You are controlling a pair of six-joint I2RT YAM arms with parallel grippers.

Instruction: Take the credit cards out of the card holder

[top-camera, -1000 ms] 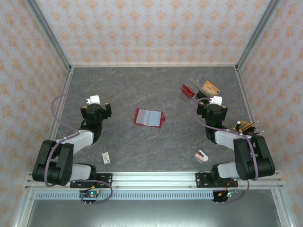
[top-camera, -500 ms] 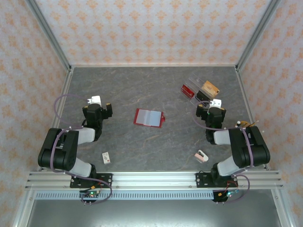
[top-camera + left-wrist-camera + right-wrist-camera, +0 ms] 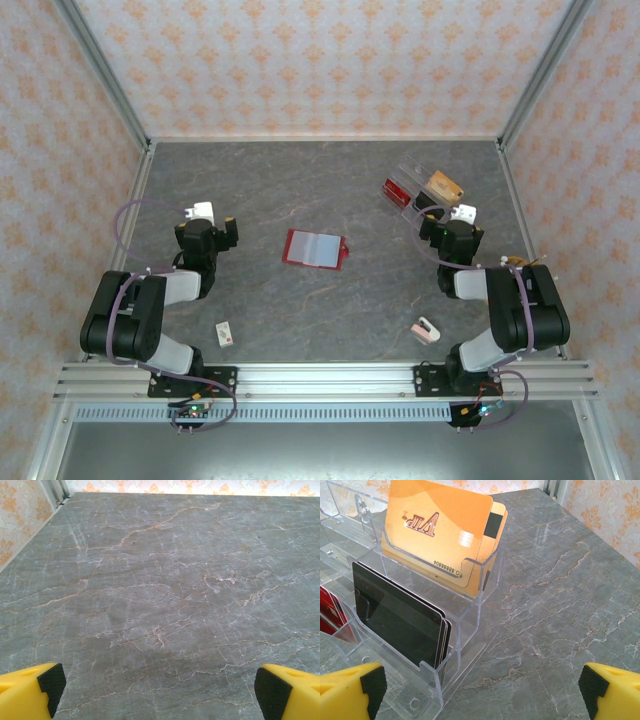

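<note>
1. Left claw (image 3: 160, 685) gapes wide, empty, over bare bench (image 3: 160, 580)
2. Right claw (image 3: 482, 685) wide open, empty, facing clear tray (image 3: 475, 615) with orange and black credit cards (image 3: 440, 535)
3. Red card holder (image 3: 314, 249) lies open mid-bench

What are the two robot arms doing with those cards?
Nothing is being held right now, and both grippers are wide open. The left gripper looks down at the bare grey marble-patterned table. The right gripper points at a clear plastic tiered stand, which holds shiny orange plastic cards up top and black plastic cards lower down. A flat red leather-like wallet lies open mid-table between the arms, untouched.
</note>
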